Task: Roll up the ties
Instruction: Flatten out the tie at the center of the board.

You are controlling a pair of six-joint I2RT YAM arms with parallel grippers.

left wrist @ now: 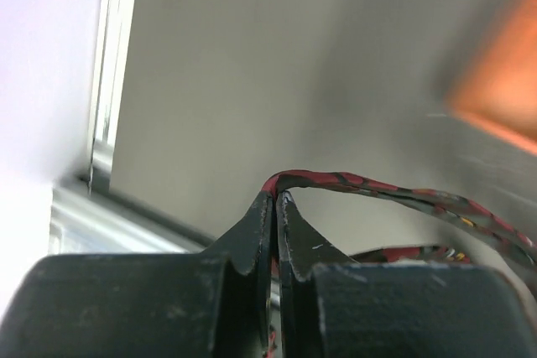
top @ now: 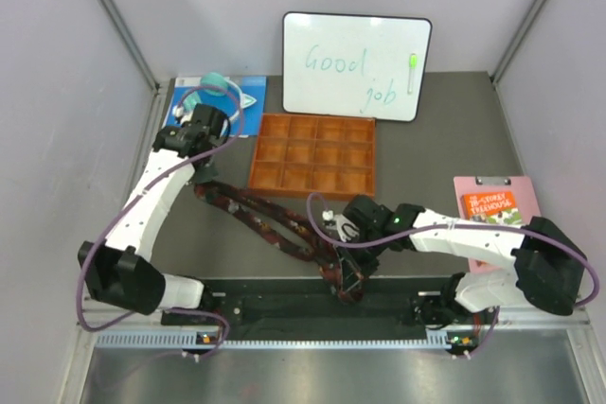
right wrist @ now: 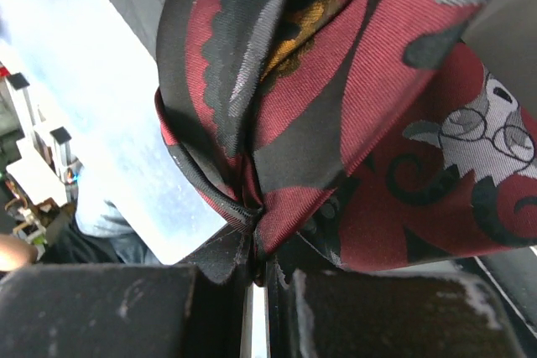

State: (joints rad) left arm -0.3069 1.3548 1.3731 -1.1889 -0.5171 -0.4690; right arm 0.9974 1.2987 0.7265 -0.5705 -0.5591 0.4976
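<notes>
Seen from above, the right claw [top: 347,276] sits well in front of the tray [top: 327,153], holding one end of the tie [top: 251,210]. Only its wrist view shows the grip: the jaws are pinched narrow on a bunched fold of maroon cloth with black and grey figures. The tie runs diagonally toward the tray's left front corner, where the left claw [top: 203,180] holds the other end. That claw's wrist view shows the fingertips [left wrist: 260,211] closed on a thin red and black edge, with the tray only an orange blur at the right. Right of the tray lies a pink clipboard [top: 497,210]. Behind the tray stands a whiteboard [top: 355,65] reading "Good job".
</notes>
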